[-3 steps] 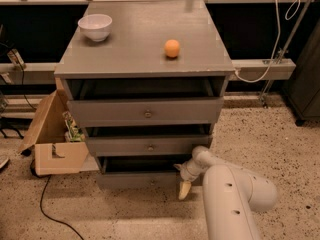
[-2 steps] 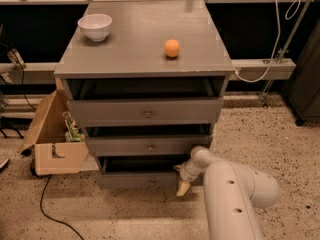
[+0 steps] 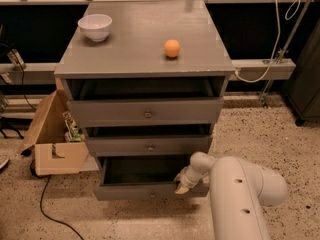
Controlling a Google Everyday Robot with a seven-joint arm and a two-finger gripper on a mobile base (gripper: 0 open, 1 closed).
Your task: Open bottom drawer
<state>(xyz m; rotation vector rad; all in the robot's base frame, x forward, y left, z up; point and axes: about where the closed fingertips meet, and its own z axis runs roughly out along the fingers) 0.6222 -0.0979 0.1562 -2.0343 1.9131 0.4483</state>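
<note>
In the camera view, the grey wooden bottom drawer with the small round knob (image 3: 135, 191) stands pulled out from the foot of the grey wooden chest of drawers (image 3: 145, 59). Its dark inside is open to view and its front sits forward of the two drawers above. The white arm's claw (image 3: 181, 186) is at the right end of that drawer's front, against its upper edge and well to the right of the centre knob. The claw is mostly closed, but I cannot tell whether it truly grips the edge.

Against a second ago the change is plain. The claw and arm hold nearly the same place, but the drawer is clearly further out. I judge that the pull is still going on and that the task is not yet done. What seems left is to pull the drawer further out, then let go and draw back without nudging the front shut.

The mid-sized grey drawer (image 3: 150, 146) and the widest grey drawer (image 3: 147, 113) also stand a little open. On top of the chest are a white round bowl (image 3: 95, 26) at the left and a small orange ball (image 3: 172, 48) near the middle, well apart from each other.
</note>
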